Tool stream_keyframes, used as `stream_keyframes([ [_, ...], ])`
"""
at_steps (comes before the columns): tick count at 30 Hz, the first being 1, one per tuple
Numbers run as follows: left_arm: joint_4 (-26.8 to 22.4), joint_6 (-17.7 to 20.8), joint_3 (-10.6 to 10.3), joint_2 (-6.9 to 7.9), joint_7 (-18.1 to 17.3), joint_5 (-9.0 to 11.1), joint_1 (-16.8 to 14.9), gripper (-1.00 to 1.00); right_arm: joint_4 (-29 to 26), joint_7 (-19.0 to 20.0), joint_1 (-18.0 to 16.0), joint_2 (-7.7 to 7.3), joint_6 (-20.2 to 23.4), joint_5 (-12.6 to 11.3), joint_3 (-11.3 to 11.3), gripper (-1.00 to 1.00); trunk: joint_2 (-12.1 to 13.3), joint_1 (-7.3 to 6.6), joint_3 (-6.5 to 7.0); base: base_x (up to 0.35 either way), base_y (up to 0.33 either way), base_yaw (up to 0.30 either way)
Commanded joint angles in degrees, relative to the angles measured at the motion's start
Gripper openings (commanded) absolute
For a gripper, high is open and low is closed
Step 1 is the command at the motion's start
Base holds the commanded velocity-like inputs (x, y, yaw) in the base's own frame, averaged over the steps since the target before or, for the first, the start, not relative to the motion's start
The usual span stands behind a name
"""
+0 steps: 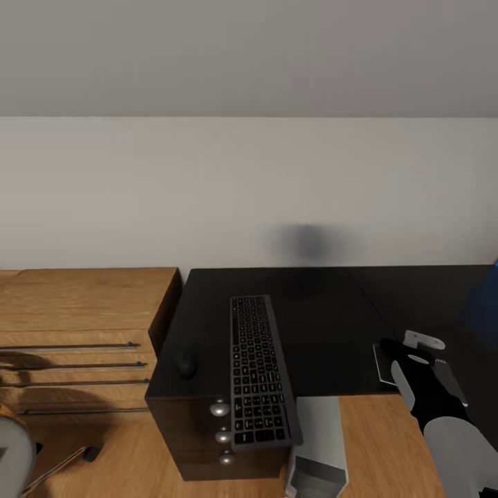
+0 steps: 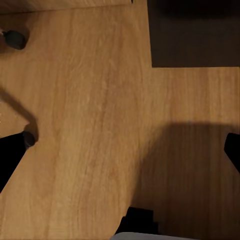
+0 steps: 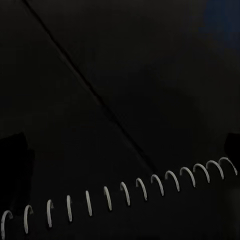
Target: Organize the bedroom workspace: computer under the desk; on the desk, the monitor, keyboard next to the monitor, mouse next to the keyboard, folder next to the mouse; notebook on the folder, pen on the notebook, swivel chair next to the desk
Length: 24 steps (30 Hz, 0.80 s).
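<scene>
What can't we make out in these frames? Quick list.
- Notebook: head view, mostly hidden behind the right claw; whether the claw grips it is unclear.
- Monitor: head view, cut off by the right edge.
- Computer: head view, cut off by the bottom edge, partly hidden by the keyboard.
- Chair: cut off at the corner.

Light-wood drawer cabinet [image 1: 83, 332] left, white wall [image 1: 249, 187] behind, wood floor [image 2: 95, 125]
</scene>
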Motion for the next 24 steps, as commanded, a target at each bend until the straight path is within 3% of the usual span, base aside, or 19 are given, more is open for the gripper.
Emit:
stream_keyframes([
  [1,0.0,-0.2,-0.5,0.02,0.3,0.4,-0.1,1.00,1.0,-0.2,0.0,0.00,0.5,-0.8,0.1,1.00,0.0,-0.01,-0.06,-0.080,0.029,0.000],
  [24,0.0,-0.2,-0.6,-0.06,0.3,0.4,-0.1,1.00,1.1,-0.1,0.0,0.13,0.4,-0.8,0.2,1.00,0.0,-0.01,-0.06,-0.138,0.003,0.000],
])
